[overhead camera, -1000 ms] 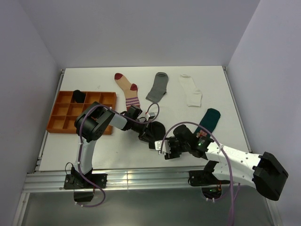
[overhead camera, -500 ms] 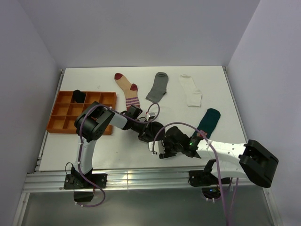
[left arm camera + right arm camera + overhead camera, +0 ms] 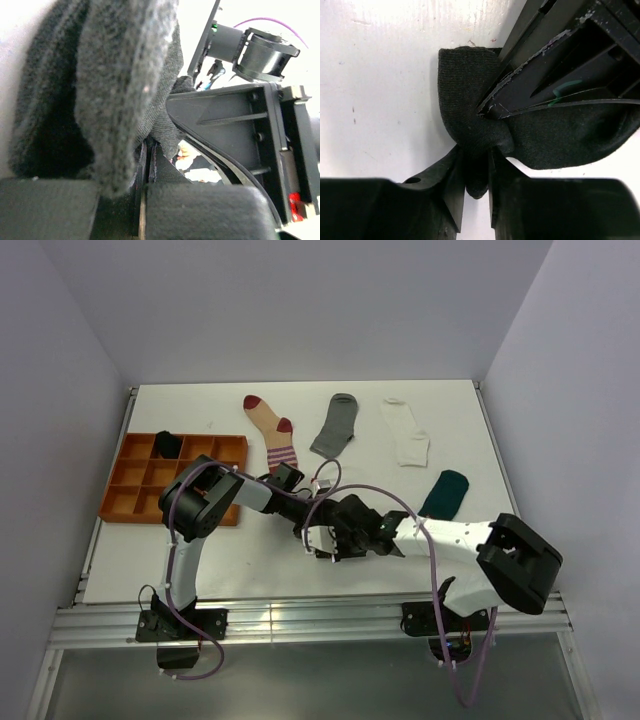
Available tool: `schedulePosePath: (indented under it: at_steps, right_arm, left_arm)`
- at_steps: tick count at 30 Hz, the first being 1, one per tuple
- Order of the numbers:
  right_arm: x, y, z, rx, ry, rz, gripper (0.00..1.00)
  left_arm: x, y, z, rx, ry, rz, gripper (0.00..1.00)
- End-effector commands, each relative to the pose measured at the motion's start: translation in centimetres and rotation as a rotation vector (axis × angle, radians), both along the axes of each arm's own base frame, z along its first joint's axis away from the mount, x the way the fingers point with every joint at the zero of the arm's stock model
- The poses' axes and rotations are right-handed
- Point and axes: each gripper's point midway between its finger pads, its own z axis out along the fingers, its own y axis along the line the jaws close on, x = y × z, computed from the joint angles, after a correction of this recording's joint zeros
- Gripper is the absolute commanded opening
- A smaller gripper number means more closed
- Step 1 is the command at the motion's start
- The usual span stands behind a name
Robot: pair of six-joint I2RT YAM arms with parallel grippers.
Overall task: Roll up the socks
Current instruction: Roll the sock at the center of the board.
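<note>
A black sock (image 3: 470, 100) lies bunched on the white table near the front middle, with both grippers on it. My right gripper (image 3: 476, 167) is shut on a small fold at the sock's near edge. My left gripper (image 3: 148, 157) is shut on the same sock (image 3: 115, 75) from the other side, and one of its fingers (image 3: 545, 65) presses across the fabric. From above, the two grippers (image 3: 318, 525) meet over the sock and hide most of it. Further back lie a beige red-striped sock (image 3: 272, 430), a grey sock (image 3: 335, 425), a white sock (image 3: 405, 432) and a dark teal sock (image 3: 445, 492).
An orange compartment tray (image 3: 135, 502) stands at the left, with a dark rolled item (image 3: 168, 444) in a back compartment. The right arm (image 3: 470, 545) stretches across the front of the table. Metal rails run along the near edge.
The right arm has swung left to the black sock and its jaws have closed on a fold of it. The left gripper has stayed shut on the sock.
</note>
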Motion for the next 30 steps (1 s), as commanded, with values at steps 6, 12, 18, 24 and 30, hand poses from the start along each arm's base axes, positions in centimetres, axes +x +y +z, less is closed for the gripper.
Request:
schedulePosePath:
  at_steps: [6,12,18,24,30]
  right_arm:
    - [-3.3,-1.2,-0.9,-0.072,0.289,0.037,0.22]
    - [-4.6,-2.6,-1.5,-0.130,0.413,0.023,0.21]
    - [-5.3,-2.9,-1.0,-0.155,0.537,0.029,0.21]
    - [-5.0,-2.9,0.8,-0.160,0.696,0.014,0.21]
    - [-3.2,-2.9,1.1,-0.202,0.825,-0.056,0.21]
  left_arm:
    - [3.1,1.5,-3.9,0.280,-0.150,0.171,0.16]
    - [8.0,2.3,-0.8,0.262,-0.307,0.340,0.33]
    - [10.9,3.6,0.8,0.280,-0.400,0.468,0.37]
    - [12.2,5.1,2.9,0.286,-0.496,0.583,0.33]
    - [12.3,6.3,6.6,0.246,-0.612,0.656,0.33]
